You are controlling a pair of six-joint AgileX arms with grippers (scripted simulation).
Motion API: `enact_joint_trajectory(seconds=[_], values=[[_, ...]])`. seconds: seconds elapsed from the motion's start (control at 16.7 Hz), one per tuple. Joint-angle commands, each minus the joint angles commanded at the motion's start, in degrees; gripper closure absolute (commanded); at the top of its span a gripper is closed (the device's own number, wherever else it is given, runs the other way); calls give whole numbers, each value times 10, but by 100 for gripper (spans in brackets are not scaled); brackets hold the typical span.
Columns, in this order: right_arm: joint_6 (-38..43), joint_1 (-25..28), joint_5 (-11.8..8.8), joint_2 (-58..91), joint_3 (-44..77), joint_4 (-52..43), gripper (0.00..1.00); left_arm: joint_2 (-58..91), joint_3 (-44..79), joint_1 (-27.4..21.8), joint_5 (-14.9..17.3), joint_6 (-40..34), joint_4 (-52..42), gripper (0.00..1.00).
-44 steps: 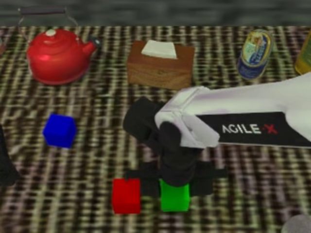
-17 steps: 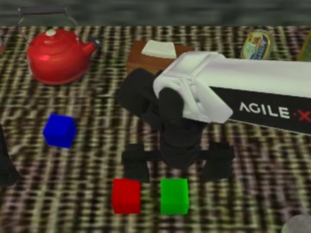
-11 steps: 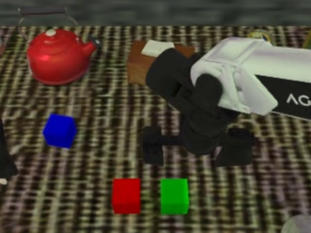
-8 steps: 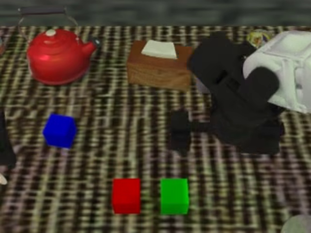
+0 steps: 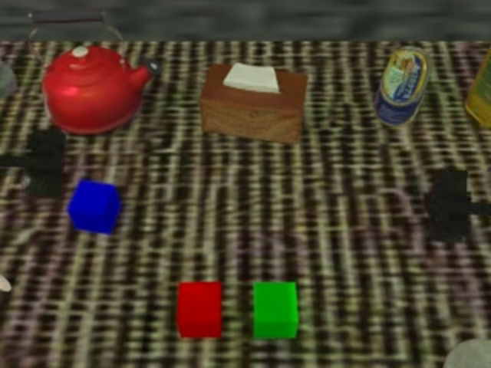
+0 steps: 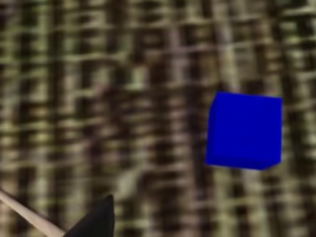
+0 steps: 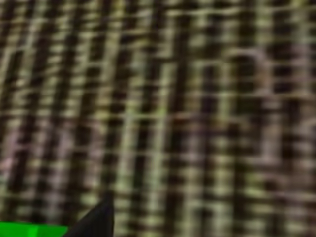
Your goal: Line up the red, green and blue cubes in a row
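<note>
Woven, dark-and-cream cloth covers the table [image 5: 330, 253] from edge to edge. On it, in the upper left of the top view, stands a glossy red kettle [image 5: 90, 86] with a wire handle. At upper centre sits a wooden tissue box [image 5: 253, 107] with a white tissue showing, and at upper right a blue and yellow can [image 5: 401, 84] whose label writing is too blurred to read. A yellow object [image 5: 482, 96] is cut off at the right edge.

The blue cube [image 5: 93, 206] lies at middle left, well apart from the other two. The red cube [image 5: 199, 308] and green cube [image 5: 275, 309] sit near each other side by side at lower centre, with a gap between them.

The left gripper [image 5: 42, 161] shows at the left edge, just above the blue cube; the right gripper [image 5: 451, 205] shows at the right edge. Whether either one's fingers are spread or closed I cannot tell.

Only the left wrist view shows the blue cube [image 6: 244, 131] close up, beside one dark fingertip [image 6: 96, 219]. The right wrist view catches a sliver of green cube [image 7: 29, 230] that the left one lacks.
</note>
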Motion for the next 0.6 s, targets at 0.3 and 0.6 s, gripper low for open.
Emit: enact_joint_trajectory(seconds=[0.3, 0.6], values=[[-114, -115, -7, -266, -200, 139, 0, 261, 188, -21, -1, 4, -136, 0], [-198, -203, -24, -478, -347, 255, 0, 445, 333, -35, -1, 6, -229, 0]])
